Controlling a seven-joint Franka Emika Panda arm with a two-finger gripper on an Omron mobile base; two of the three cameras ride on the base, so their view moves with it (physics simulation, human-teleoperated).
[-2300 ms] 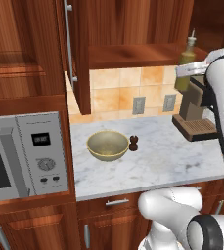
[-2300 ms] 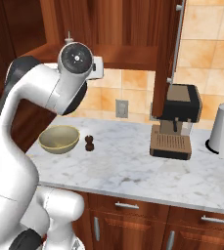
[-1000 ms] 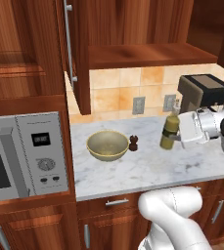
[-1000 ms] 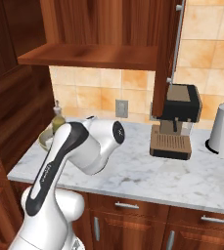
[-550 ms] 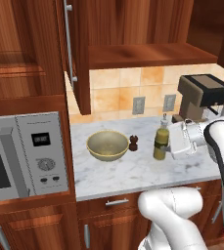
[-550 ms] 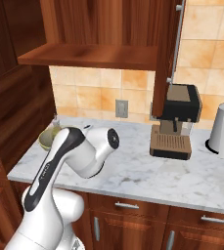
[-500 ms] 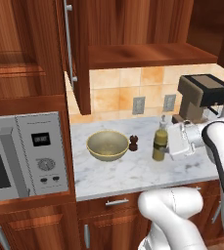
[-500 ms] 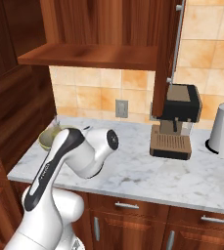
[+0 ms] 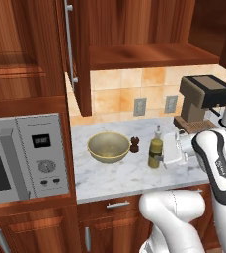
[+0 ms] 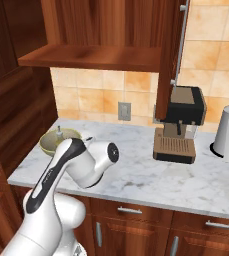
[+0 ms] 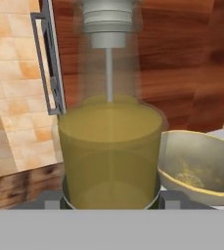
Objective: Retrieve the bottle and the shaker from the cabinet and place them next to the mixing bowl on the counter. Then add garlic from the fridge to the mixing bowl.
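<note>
I see the arm bent low over the counter [image 9: 119, 178] with its forearm level and the hand [image 9: 160, 157] reaching sideways, its fingers partly closed around the lower body of the upright bottle [image 9: 156, 153], which is held just above the counter. Just beyond the bottle from the hand sits the small dark shaker [image 9: 134, 145], and past that the mixing bowl [image 9: 108, 147]; from the hand's own camera the bottle [image 11: 111, 146] fills the space between the fingertips, with the bowl [image 11: 199, 166] close beside it. I can read no label or writing on the bottle.
</note>
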